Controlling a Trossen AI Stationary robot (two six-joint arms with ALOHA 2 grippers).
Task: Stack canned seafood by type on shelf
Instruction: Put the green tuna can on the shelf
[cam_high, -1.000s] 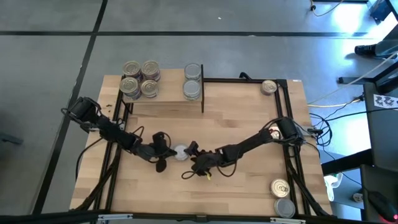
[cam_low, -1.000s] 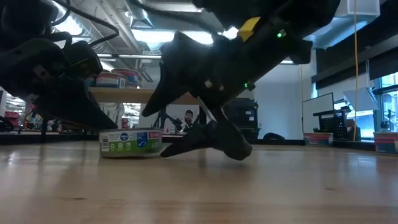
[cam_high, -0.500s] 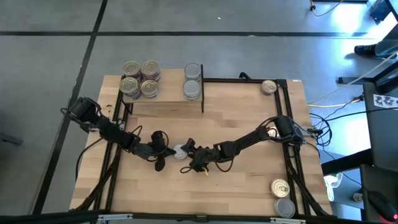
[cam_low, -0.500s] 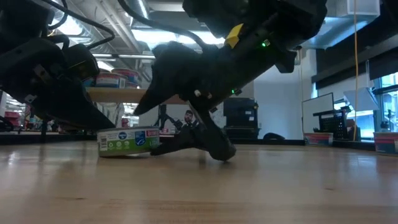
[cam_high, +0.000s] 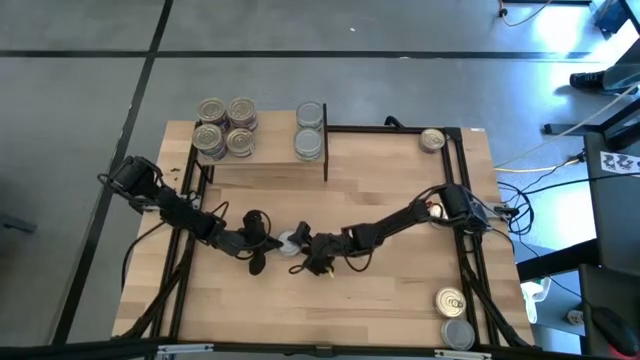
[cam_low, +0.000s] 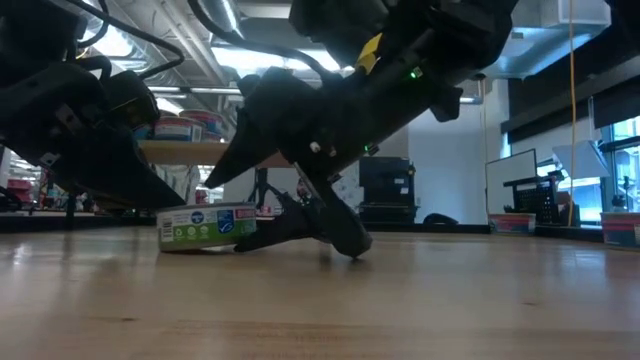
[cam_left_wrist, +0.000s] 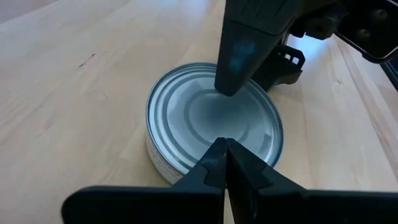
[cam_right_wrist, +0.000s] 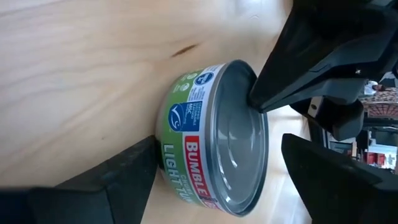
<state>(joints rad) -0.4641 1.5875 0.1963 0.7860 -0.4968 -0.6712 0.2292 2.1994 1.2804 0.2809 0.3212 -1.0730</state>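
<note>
A short silver-topped tin with a green label (cam_high: 290, 242) stands on the tabletop at mid-table; it also shows in the low view (cam_low: 205, 228). My left gripper (cam_high: 272, 243) is shut, with its tips at the tin's left side. My right gripper (cam_high: 303, 252) is open and turned on edge at the tin's right side. One finger (cam_left_wrist: 242, 56) reaches over the tin's top, the other (cam_right_wrist: 124, 177) lies low by the tin's base. The shelf (cam_high: 265, 165) at the far left carries stacks of gold-lidded tins (cam_high: 225, 125) and silver-topped tins (cam_high: 310, 130). My left gripper rests its shut fingertips (cam_left_wrist: 222, 152) on the tin's top just inside the rim (cam_right_wrist: 252, 99), on the side toward the table's left. It comes slanting down from the left. The tin stands slightly tilted on the table, its right side raised. My right gripper's lower finger (cam_low: 270, 232) reaches the tin's wall at table level; I cannot tell whether it touches.
Loose tins lie on the right of the table: a gold-lidded one at the far right (cam_high: 432, 140), and a gold-lidded one (cam_high: 450, 300) and a silver one (cam_high: 458, 333) at the near right. A black metal frame (cam_high: 470, 230) runs along the table's right side.
My right gripper has gone toward the table's left, up to the tin, so that its open fingers now stand above and below the tin's right side. My left gripper has kept still on the tin.
</note>
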